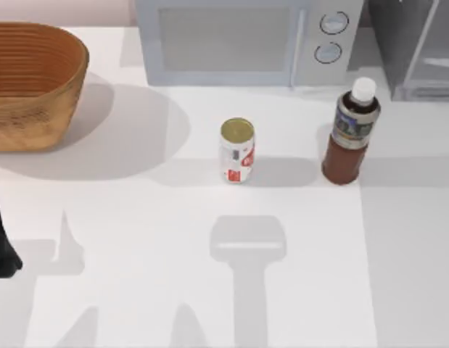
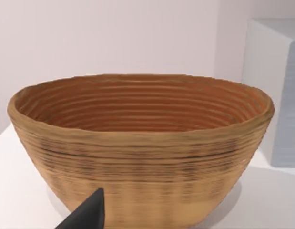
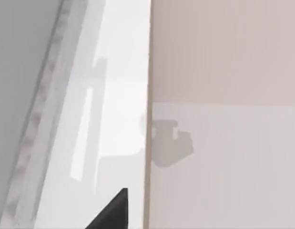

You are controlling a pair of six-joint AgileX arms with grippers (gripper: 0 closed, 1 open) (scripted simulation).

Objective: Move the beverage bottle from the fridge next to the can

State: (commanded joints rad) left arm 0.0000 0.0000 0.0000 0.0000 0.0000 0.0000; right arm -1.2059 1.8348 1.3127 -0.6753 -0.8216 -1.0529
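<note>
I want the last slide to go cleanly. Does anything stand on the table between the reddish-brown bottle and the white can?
Nothing visible does. The tall reddish-brown bottle with white cap stands right of the small white gold-topped can, with bare white table between them.

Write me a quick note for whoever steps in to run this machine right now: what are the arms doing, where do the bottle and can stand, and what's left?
Left arm: parked at the table's left edge, near the basket; left gripper faces the basket. Fingers' state unclear.
Right gripper: one dark fingertip shows; state unclear.
Beverage bottle: upright on the table, out of the fridge, to the right of the can, with a gap between them.
Done: bottle is out and free of any gripper.
Left: judge whether it stands near enough; if not, move it closer.
</note>
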